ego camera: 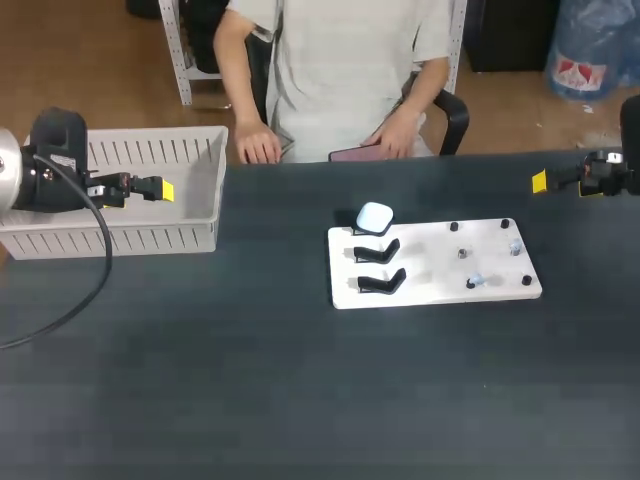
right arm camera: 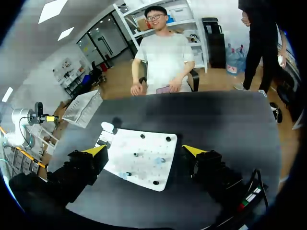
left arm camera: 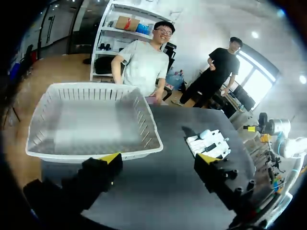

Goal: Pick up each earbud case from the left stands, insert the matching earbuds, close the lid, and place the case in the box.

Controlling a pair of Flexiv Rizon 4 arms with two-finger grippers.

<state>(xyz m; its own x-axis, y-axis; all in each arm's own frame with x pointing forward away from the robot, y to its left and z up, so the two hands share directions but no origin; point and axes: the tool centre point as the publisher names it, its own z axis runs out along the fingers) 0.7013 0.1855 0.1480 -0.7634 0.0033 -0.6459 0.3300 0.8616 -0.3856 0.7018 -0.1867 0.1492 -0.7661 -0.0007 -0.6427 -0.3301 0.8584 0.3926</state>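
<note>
A white earbud case sits on the farthest of the black stands at the left end of a white board; the two nearer stands are bare. Small earbuds lie among black pegs on the board's right half. My left gripper hovers open over the white basket, far left of the board. My right gripper hangs open above the table's far right. In the left wrist view the left gripper holds nothing, and the case lies ahead. In the right wrist view the board lies ahead of the empty right gripper.
The basket is empty and stands at the table's far left. A person sits at the far edge with a hand on the lap and a phone under the other hand. Dark table surface surrounds the board.
</note>
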